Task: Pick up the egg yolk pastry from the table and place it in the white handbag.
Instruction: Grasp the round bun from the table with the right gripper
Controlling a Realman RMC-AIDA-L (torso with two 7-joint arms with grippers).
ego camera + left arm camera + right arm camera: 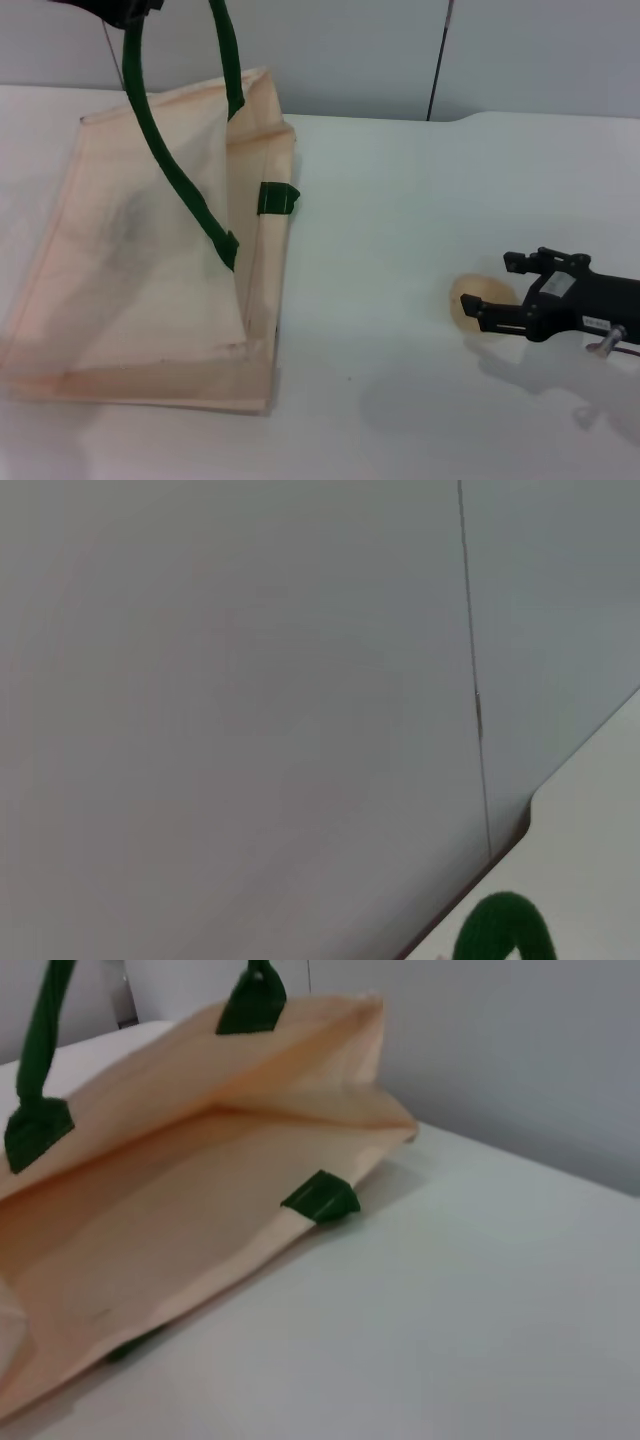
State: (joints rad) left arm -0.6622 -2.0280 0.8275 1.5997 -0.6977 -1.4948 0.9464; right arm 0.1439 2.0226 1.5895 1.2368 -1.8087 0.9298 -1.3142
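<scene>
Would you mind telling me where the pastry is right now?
In the head view, the pastry sits on the table at the robot's right, below the right gripper's fingers, well apart from the handbag on the left.

Bright, even light; soft shadows

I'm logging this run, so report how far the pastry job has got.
Done: the left gripper holds a green handle up, opening the white handbag. In hand: the right gripper, fingers apart, hovers over the egg yolk pastry, which rests on the table. Left: closing, lifting, carrying it into the bag.
</scene>
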